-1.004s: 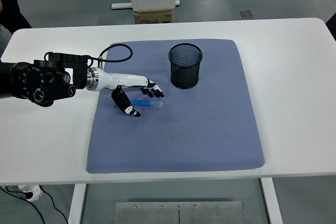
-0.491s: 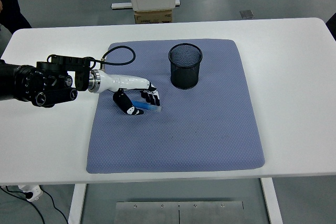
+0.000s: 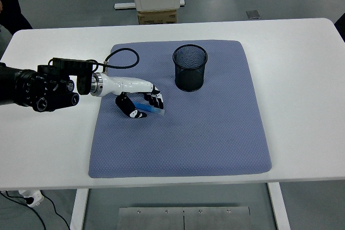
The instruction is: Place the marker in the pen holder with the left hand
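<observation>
Since a second ago your left hand (image 3: 141, 100) has gone from fingers stretched out over the marker (image 3: 152, 109) to curling down around it, and the arm has moved a touch toward the right. Right now the fingers (image 3: 157, 99) are closing over the far side of the blue marker while the thumb (image 3: 131, 109) is sitting on its near side, so you're pinching it. The marker is lying on the pad (image 3: 215, 133), its right end poking out past the fingertips; can't tell if it's off the surface. The holder (image 3: 190, 68) is standing upright farther back and to the right, well apart from the hand. A black cable (image 3: 121, 52) is looping over the pad's far left corner.
</observation>
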`<state>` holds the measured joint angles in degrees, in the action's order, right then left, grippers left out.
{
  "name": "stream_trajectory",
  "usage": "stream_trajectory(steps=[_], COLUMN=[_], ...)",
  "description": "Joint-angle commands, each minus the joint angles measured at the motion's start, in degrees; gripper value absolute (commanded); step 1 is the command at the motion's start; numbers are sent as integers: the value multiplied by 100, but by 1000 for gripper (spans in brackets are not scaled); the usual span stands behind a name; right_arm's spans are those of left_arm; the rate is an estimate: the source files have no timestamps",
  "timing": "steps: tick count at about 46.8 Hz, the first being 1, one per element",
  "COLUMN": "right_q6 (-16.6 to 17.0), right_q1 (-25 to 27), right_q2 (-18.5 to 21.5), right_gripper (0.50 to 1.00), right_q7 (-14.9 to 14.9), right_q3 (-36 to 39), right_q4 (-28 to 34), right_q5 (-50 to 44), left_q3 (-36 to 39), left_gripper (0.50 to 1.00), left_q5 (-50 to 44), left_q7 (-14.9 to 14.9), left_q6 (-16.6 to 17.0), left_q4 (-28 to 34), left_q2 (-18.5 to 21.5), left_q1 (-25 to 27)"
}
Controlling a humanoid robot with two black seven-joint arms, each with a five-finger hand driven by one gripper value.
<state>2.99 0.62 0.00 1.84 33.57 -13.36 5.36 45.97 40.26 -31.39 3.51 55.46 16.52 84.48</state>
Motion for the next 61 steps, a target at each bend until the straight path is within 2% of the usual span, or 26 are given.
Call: stream_trajectory(steps=[1,21,25,28,31,61], right_q6=[0,0,0,0,0,0], right_q1=[0,0,0,0,0,0], right_q2=[0,0,0,0,0,0], right_gripper=[1000,1000,1000,1000,1000,1000], right_q7=[0,0,0,0,0,0], right_q3=[0,0,0,0,0,0], right_q4=[0,0,0,0,0,0], right_q5=[0,0,0,0,0,0], left_q3=[0,0,0,0,0,-167], left_gripper=[619,616,604,572,561,531], left_q5=[43,96,166,193,193,105], left_q7=[1,1,1,-8,-8,-8], left_q6=[70,106,106,106,106,79], left_q4=[0,-27,-44,-44,-44,-79], left_q2=[0,0,0,0,0,62], left_q1=[-28,-37,-37,-37,-37,16])
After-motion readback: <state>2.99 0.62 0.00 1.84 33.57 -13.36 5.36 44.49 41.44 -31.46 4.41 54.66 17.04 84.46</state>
